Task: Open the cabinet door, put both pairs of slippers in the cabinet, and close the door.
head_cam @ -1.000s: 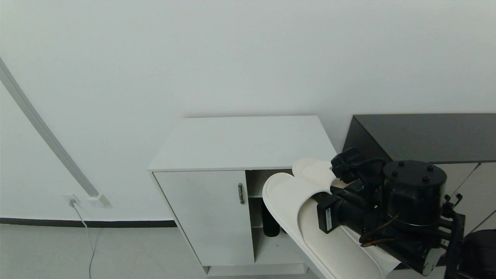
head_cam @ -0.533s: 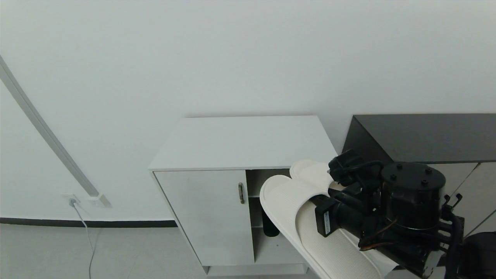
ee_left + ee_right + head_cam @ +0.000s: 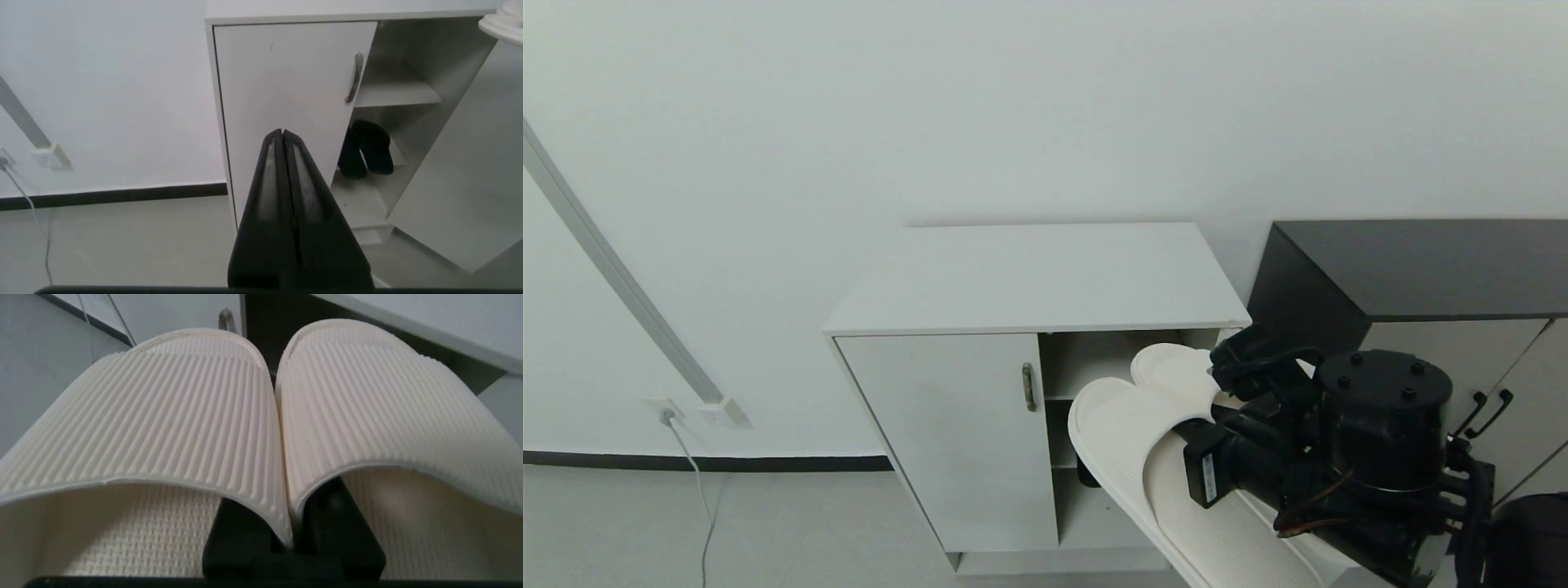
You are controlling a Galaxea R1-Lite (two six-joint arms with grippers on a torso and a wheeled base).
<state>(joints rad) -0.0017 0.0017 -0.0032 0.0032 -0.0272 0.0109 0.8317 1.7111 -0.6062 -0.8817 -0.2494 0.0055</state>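
A white cabinet (image 3: 1029,278) stands against the wall, its left door (image 3: 947,433) closed and its right side open. My right gripper (image 3: 1217,416) is shut on a pair of cream ribbed slippers (image 3: 1143,408), toes just before the open compartment by the upper shelf. Up close the slippers (image 3: 204,416) lie side by side over the right gripper (image 3: 292,531). A black pair of slippers (image 3: 365,151) stands on a lower shelf inside. My left gripper (image 3: 283,139) is shut on nothing, low in front of the closed door (image 3: 286,82).
The open right door (image 3: 458,196) swings out toward me. A dark cabinet (image 3: 1421,269) adjoins on the right. A wall socket with a cable (image 3: 666,412) and a slanted wall rail (image 3: 613,278) are at left. Bare grey floor (image 3: 768,531) lies before the cabinet.
The head view has shifted: the cabinet now sits higher and a little larger. The slippers in my right gripper have edged left, closer to the open compartment.
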